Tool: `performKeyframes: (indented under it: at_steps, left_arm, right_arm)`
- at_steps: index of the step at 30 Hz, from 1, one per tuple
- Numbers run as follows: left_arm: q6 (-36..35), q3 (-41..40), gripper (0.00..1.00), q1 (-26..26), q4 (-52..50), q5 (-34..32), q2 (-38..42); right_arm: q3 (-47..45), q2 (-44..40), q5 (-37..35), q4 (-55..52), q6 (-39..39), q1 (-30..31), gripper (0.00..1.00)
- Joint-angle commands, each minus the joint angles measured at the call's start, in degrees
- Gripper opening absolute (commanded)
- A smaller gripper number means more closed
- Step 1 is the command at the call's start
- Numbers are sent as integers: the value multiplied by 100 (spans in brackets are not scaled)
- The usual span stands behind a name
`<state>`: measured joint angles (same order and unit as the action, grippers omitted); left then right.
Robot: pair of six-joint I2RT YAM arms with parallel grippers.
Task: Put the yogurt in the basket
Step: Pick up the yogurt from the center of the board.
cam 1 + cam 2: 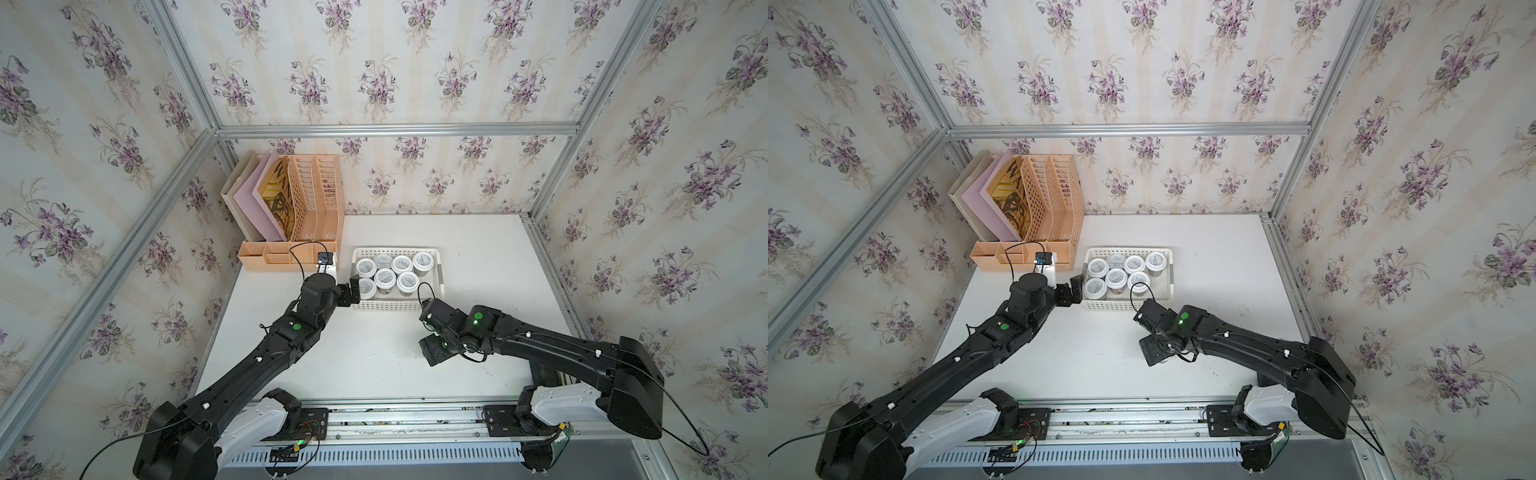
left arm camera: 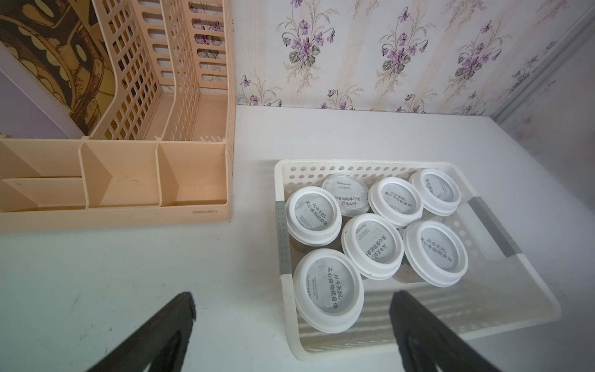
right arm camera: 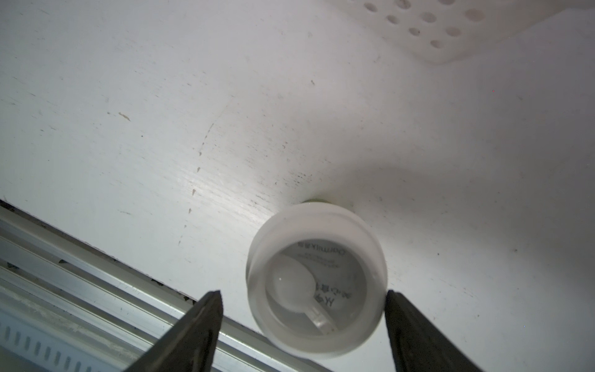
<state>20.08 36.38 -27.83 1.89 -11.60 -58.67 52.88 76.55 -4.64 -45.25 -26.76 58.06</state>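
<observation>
Right pincer part open, empty, straddling last yogurt cup on counter, off-centre toward one finger. Risk of shoving or tipping cup on uneven squeeze. Left pincer wide, empty, beside basket.

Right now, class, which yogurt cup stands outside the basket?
The cup on the table, straddled by the right pincer; the other seven sit inside the basket.

White table, perforated basket mid-table, peach organizer in back corner, one yogurt cup standing apart
</observation>
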Motion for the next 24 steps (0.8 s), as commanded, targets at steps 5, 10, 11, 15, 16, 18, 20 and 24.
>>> performKeyframes:
  at_steps: [5,10,11,15,16,18,20,24]
  left_arm:
    - [21,36,98,-3,77,26,14]
    - [19,36,98,-3,75,30,23]
    - [29,28,98,6,75,31,18]
    - [32,27,98,-2,75,32,31]
    - [27,27,98,5,75,27,40]
    - [24,23,99,-3,77,31,40]
    - [24,18,99,2,77,26,45]
    - [25,18,99,-3,74,35,40]
  right_arm:
    - [-32,9,-26,16,5,-4,83]
    - [-97,6,-31,51,-5,-8,81]
    - [-107,9,-26,63,-20,-6,81]
    - [-146,25,-18,122,-30,-8,80]
    - [-142,39,-27,122,-29,-8,79]
    - [-146,48,-29,124,-35,-6,79]
    - [-138,57,-31,141,-39,-3,78]
    - [-125,53,-76,133,-28,-8,78]
